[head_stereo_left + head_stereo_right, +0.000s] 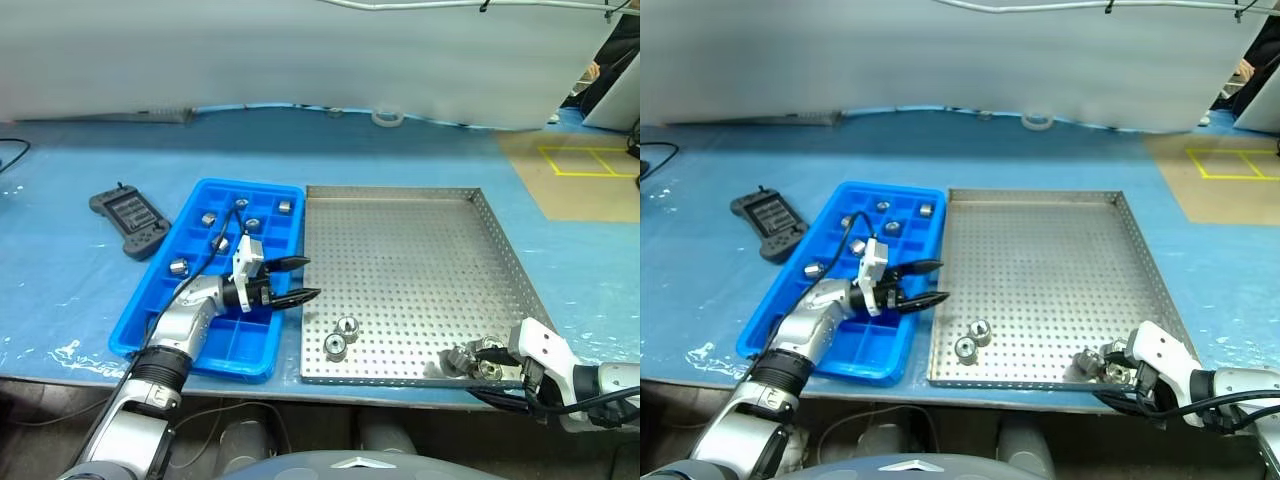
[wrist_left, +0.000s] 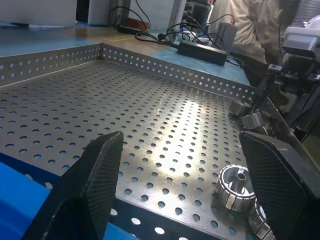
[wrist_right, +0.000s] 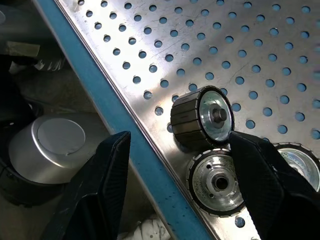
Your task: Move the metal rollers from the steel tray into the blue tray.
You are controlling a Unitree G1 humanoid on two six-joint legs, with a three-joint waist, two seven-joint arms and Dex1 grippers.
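Left eye view puts the left gripper (image 1: 305, 279) over the blue tray's (image 1: 160, 300) edge nearest the steel tray (image 1: 400, 250), pointing level across that edge toward the steel tray. Its two black fingers (image 1: 290, 263) stand wide apart with nothing between them. Just ahead of its fingertips and slightly nearer the robot, two metal rollers (image 1: 341, 336) sit together on the perforated floor of the steel tray, close to the front rim. Behind and beside this gripper, several rollers already lie in separate compartments of the blue tray, toward its far end. Well off to the gripper's outer side, a dark grey controller (image 1: 128, 220) rests on the blue table cover (image 1: 60, 290).

The right gripper (image 1: 487, 375) hangs at the front right corner of the steel tray, angled down and toward the tray. Its fingers (image 3: 100, 185) are parted and grip nothing. In the right wrist view, a cluster of rollers (image 3: 205, 117) lies just ahead of and between the spread fingertips: one on its side with its dark ribbed band showing, the others lying flat right beside it, one of them partly hidden by a finger. They sit close inside the tray's front rim.
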